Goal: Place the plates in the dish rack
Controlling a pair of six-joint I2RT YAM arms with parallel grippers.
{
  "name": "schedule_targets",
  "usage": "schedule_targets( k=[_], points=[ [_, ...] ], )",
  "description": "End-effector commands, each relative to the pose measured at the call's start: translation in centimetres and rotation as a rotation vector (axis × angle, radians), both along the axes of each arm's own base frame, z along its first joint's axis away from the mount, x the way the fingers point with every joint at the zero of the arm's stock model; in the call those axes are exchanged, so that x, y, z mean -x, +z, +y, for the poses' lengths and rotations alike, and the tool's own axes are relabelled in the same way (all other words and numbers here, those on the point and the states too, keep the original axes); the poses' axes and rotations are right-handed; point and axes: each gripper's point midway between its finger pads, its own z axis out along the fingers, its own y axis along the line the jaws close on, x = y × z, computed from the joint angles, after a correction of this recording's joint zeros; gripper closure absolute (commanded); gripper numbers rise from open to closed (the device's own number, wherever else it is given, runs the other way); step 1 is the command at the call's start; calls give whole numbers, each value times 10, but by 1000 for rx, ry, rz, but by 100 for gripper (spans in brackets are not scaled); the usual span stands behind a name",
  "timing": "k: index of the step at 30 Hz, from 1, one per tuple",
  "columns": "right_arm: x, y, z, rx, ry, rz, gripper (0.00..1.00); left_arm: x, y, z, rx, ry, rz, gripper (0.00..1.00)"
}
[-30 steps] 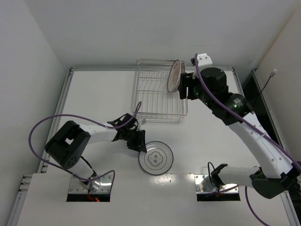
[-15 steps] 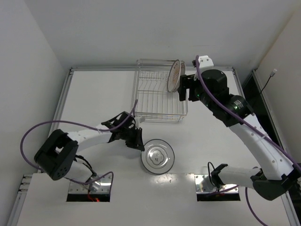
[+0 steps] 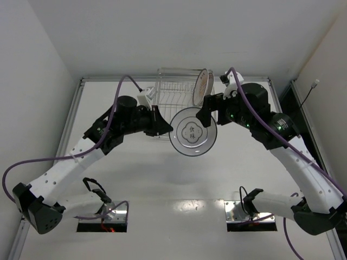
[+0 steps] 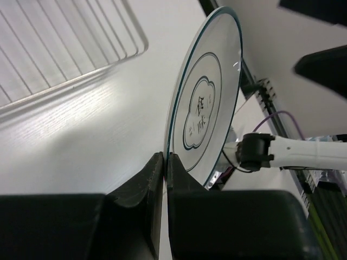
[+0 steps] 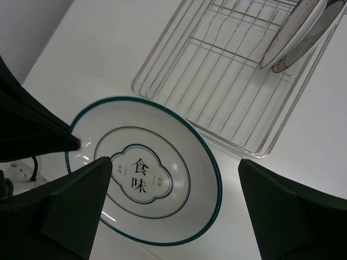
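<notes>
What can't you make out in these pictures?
- Racked plates: count and patterns unclear; cut off by the top edge in right wrist view, edge-on from above.
- Rack: near right corner hidden behind the held plate, top view.
- Left hand: grip depth hidden by its own fingers, left wrist view.

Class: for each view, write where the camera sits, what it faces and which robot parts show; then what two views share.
Top external: above and behind the robot, looking down on the table; left arm and right arm show, the left gripper pinching the emblem plate near the dish rack.
Left wrist: on that wrist, facing along its shut fingers at the plate's face.
Right wrist: on that wrist, looking down past the open right gripper.
Shared: both wrist views show plate and rack.
</notes>
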Motion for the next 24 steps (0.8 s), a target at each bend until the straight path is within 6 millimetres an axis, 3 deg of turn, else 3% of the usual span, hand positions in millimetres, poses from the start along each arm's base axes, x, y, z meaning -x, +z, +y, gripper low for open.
schedule_targets(
  k=[1, 3, 8, 16, 17, 19, 20, 22, 23, 24],
  points=[
    [11, 21, -2, -68, -6, -14, 0, 3, 32, 0, 50, -1, -29, 100],
    [11, 20, -14, -64, -61, -15, 1, 6, 48, 2, 78, -1, -66, 100],
    [18, 35, -16, -106, -61, -39, 8, 9, 72, 4, 126, -5, -90, 100],
    [7, 14, 7, -99, 22, 61, 10, 9, 109, 3, 201, -34, -100, 100],
    [6, 8, 13, -99, 47, 84, 11, 9, 121, 5, 217, -36, -122, 100],
    [3, 9, 19, -120, 73, 80, 15, 3, 121, 8, 213, -32, -108, 100],
    [1, 9, 25, -136, 102, 89, 24, -1, 130, 13, 223, -20, -125, 100],
    [-4, 15, 31, -166, 133, 70, 44, -6, 128, 16, 222, -24, -110, 100],
    [-8, 15, 33, -183, 152, 76, 64, -8, 129, 19, 224, -22, -110, 100],
    [-7, 20, 37, -199, 177, 64, 74, -16, 125, 22, 219, -10, -98, 100]
  ],
)
